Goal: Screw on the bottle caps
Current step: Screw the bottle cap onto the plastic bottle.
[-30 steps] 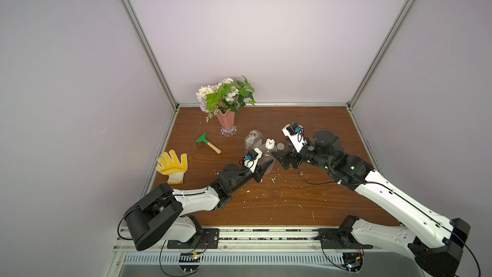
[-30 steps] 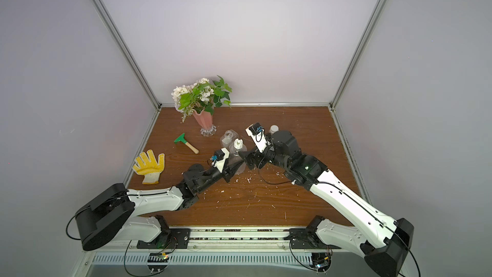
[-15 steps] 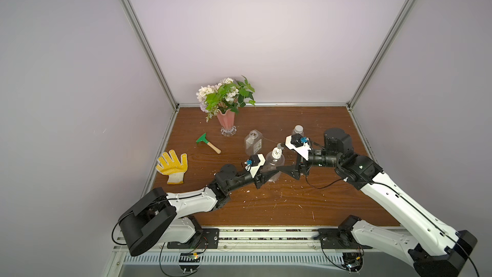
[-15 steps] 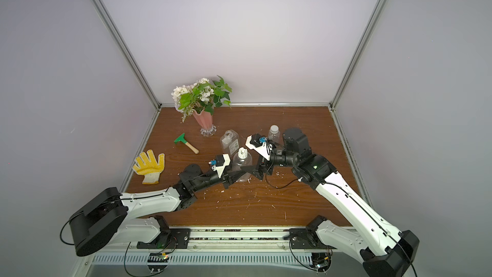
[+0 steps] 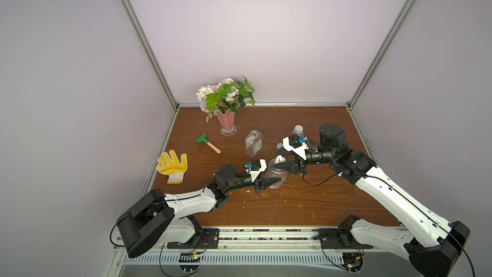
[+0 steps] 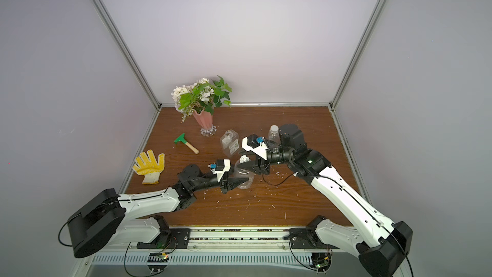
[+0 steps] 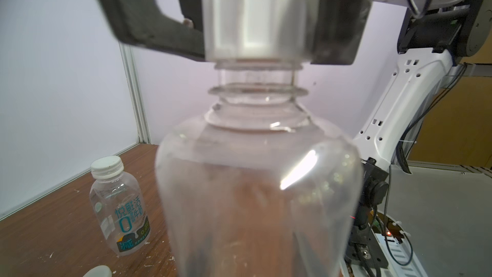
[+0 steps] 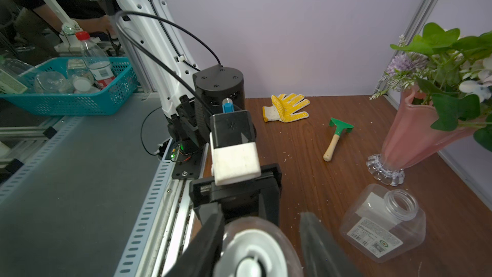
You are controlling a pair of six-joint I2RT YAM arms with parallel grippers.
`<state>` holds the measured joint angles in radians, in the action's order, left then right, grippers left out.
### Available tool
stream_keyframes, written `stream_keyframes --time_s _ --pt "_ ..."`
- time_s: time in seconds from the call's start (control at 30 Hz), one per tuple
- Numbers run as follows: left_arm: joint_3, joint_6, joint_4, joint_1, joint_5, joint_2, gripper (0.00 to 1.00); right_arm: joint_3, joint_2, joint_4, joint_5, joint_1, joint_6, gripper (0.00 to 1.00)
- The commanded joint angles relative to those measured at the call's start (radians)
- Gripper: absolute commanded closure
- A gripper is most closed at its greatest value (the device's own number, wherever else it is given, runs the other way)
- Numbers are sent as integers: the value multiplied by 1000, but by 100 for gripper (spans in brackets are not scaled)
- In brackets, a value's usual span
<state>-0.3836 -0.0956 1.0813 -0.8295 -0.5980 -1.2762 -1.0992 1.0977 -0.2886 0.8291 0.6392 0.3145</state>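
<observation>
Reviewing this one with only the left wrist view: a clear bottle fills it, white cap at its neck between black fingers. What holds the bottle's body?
Observer: The left gripper, shut on the rounded bottle low on its body, in both top views.
Operator: Any bottle lacking a cap?
Observer: The square bottle, standing open-necked near the pink vase.
Operator: Anything else lying around?
Observer: A yellow glove and a green rake, on the left arm's side.

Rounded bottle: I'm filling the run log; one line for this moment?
left gripper: shut on rounded bottle | right gripper: closing around white cap at neck | square bottle: uncapped
</observation>
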Motion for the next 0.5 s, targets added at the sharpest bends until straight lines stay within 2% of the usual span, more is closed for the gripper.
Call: stream_keyframes --time_s 0.0,0.27,0.47 --pt "-36 9 31 9 -2 1 60 -8 -16 22 35 -1 -9 55" --pt "-46 16 32 9 84 17 60 33 -19 37 -56 1 -53 68" --pt "-54 34 32 8 228 36 60 89 -15 106 -287 12 -197 84"
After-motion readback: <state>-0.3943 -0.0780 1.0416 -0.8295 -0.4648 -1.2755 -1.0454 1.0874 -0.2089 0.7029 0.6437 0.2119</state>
